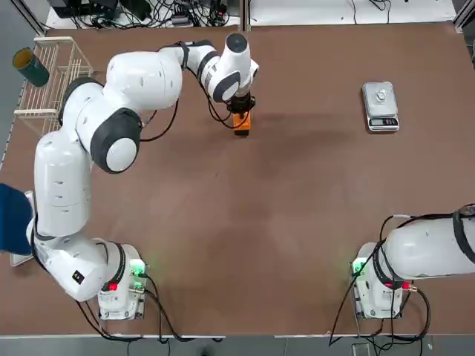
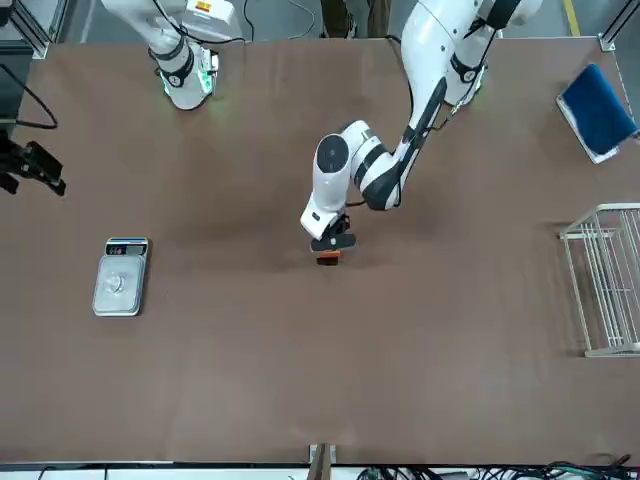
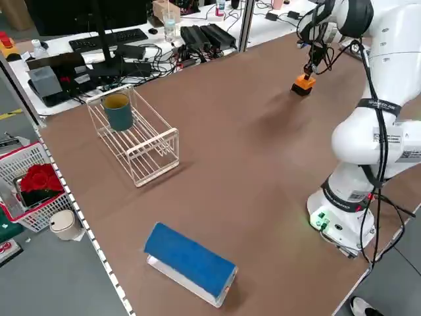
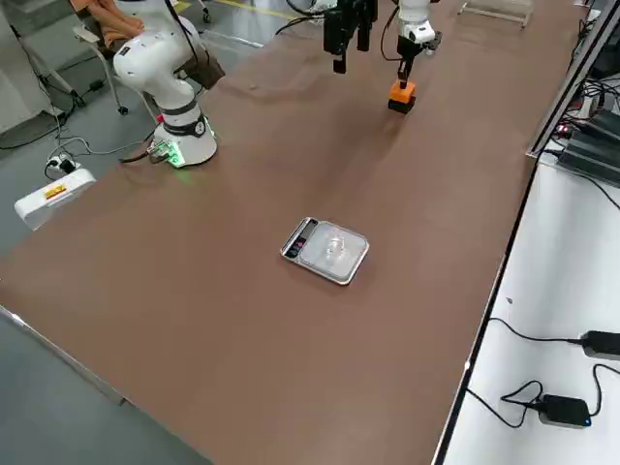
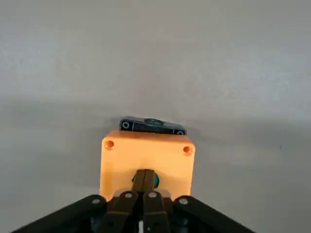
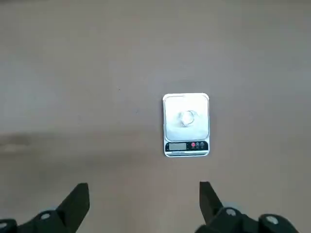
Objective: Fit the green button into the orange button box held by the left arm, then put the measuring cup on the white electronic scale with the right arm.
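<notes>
- The left gripper (image 5: 144, 196), jaws pressed together over the green button (image 5: 153, 180), is sitting on the orange button box (image 1: 241, 122) on the table (image 1: 282, 222).
- Lifting off askew is risking tipping the one box.
- The right gripper (image 6: 144, 204), jaws standing apart, is hanging well back from the white electronic scale (image 6: 186, 124).
- One measuring cup (image 6: 187, 117) is resting on the one scale.

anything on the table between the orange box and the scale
Nothing. In the top view the brown table is bare between the orange box and the scale; the front view shows the same.
</notes>
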